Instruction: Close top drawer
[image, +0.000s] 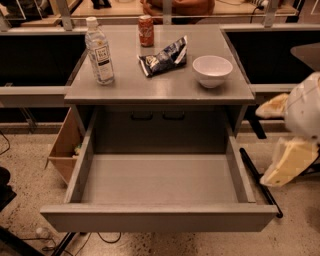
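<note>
The top drawer (159, 218) is pulled far out of the grey cabinet (160, 87), towards the camera. Its box is wide, deep and empty, and its plain flat front panel is nearest to me. The gripper (290, 161), cream-coloured below a white arm shell (306, 106), hangs at the right edge of the view. It is beside the drawer's right wall and apart from it, at about the height of the drawer.
On the cabinet top stand a water bottle (99, 51), a red can (146, 30), a chip bag (165, 57) and a white bowl (212, 70). A cardboard box (64, 148) sits on the floor at the left. A black bar (260, 181) lies by the drawer's right side.
</note>
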